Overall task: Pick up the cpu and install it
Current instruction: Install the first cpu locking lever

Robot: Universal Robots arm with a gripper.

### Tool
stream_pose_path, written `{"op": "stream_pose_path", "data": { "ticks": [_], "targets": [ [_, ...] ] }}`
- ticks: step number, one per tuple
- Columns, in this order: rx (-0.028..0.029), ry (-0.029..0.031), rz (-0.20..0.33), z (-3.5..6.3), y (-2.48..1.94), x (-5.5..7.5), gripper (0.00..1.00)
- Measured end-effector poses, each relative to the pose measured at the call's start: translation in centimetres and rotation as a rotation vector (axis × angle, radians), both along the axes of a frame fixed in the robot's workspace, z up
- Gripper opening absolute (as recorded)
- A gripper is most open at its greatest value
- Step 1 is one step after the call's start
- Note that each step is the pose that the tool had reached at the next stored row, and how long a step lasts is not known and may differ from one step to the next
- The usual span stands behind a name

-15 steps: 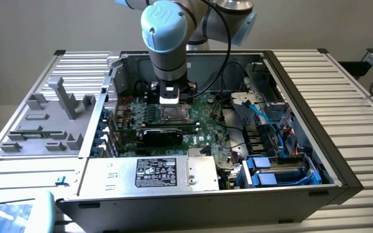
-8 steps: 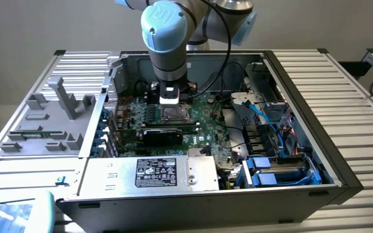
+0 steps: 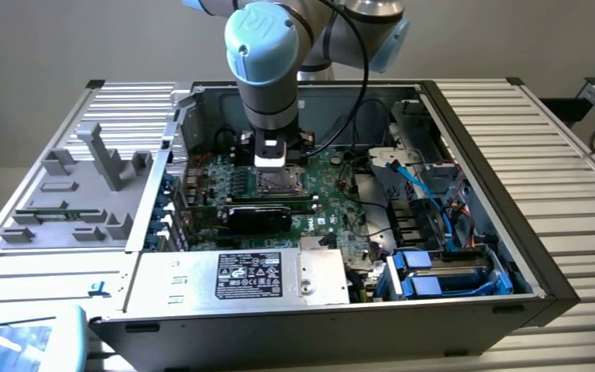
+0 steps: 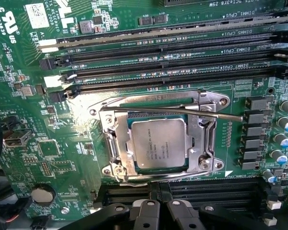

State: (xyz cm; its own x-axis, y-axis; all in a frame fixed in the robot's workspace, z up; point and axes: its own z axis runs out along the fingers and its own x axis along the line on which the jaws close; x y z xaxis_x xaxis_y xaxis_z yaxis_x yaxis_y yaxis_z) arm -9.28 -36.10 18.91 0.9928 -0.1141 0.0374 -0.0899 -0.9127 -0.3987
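One cpu (image 4: 158, 143) sits flat in the motherboard socket (image 4: 201, 125), retention frame shut over its edges. Gripper (image 4: 157, 211) hangs at six o'clock of it, fingers (image 4: 145, 214) pressed together, empty. Judging this the seating step; the latch lever (image 4: 182, 111) wants checking.

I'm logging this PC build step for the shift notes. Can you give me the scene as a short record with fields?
setting: open computer case on a slatted table
arm: reaches down into the case over the motherboard
gripper: shut, holding nothing, just above the socket
cpu: lying flat inside the metal socket frame
socket lever: thin metal bar lying across the frame's edge
memory slots: long black slots beside the socket
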Motion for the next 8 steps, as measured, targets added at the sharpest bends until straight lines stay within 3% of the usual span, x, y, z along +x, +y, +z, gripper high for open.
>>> {"op": "stream_pose_path", "data": {
  "ticks": [8],
  "targets": [
    [0.0001,0.0000,-0.002,-0.01,-0.22,0.00,0.12]
  ]
}}
